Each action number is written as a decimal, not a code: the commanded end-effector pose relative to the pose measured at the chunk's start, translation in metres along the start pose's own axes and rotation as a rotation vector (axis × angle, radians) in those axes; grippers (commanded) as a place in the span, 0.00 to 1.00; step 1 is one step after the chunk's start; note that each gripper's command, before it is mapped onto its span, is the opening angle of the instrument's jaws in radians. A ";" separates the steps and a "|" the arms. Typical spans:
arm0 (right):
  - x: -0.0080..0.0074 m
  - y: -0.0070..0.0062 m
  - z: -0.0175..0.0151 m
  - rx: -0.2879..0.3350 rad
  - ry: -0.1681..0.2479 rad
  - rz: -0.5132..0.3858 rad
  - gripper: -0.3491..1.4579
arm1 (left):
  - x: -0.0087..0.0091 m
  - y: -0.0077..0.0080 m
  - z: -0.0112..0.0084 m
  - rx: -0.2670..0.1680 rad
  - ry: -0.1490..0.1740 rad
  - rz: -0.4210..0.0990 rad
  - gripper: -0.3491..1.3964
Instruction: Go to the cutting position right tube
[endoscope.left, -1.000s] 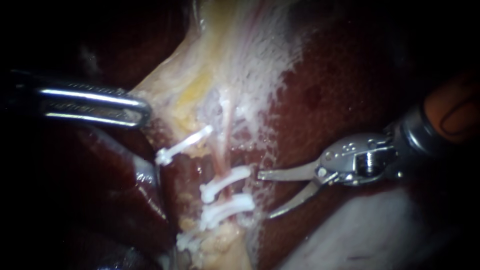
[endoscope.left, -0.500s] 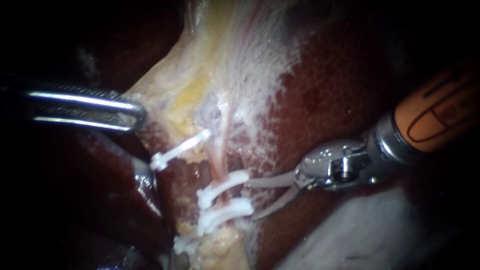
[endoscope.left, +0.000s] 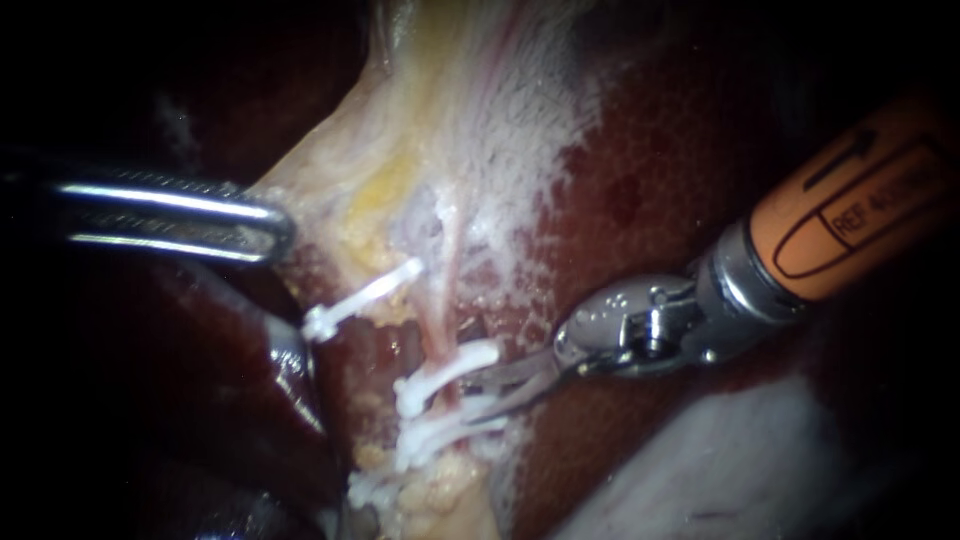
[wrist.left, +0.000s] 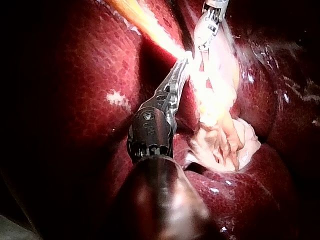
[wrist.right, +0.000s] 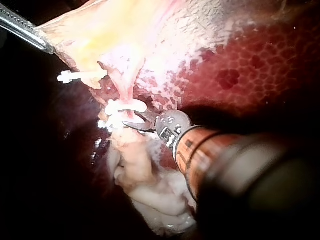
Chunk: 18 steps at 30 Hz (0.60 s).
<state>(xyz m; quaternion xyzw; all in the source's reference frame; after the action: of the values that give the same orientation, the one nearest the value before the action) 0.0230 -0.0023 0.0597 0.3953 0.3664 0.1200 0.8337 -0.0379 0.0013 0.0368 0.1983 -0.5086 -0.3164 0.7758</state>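
right tube (endoscope.left: 440, 325): pink strand below the pale tissue (endoscope.left: 400, 150), crossed by upper clip (endoscope.left: 450, 365) and lower clip (endoscope.left: 450, 425) | right instrument (endoscope.left: 482, 395): blades narrowly parted, gripping nothing, tips at the gap between the clips, apparently lining up the cut | left instrument (endoscope.left: 275, 228): jaws clamped on the pale tissue's edge, seemingly to tension the tube

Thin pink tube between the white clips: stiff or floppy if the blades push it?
Probably soft and floppy: the thin pink tube is a slender strand. Likely slippery, since the pale tissue around it glistens. The left instrument, shut on that tissue, may hold it taut, so it might deflect little.
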 end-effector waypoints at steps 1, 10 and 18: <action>0.0001 0.0000 0.0001 0.000 0.001 0.000 0.32 | 0.0000 0.0000 0.0000 0.000 0.000 0.000 0.00; 0.0010 0.0002 0.0009 0.003 0.012 0.002 0.31 | 0.0000 -0.0001 0.0002 -0.002 0.000 0.000 0.00; 0.0016 0.0002 0.0015 0.013 0.033 0.001 0.30 | -0.0001 -0.0001 0.0003 -0.002 0.000 0.000 0.00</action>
<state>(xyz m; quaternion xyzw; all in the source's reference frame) 0.0253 -0.0024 0.0597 0.3995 0.3820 0.1245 0.8240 -0.0382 0.0012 0.0368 0.1976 -0.5084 -0.3169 0.7759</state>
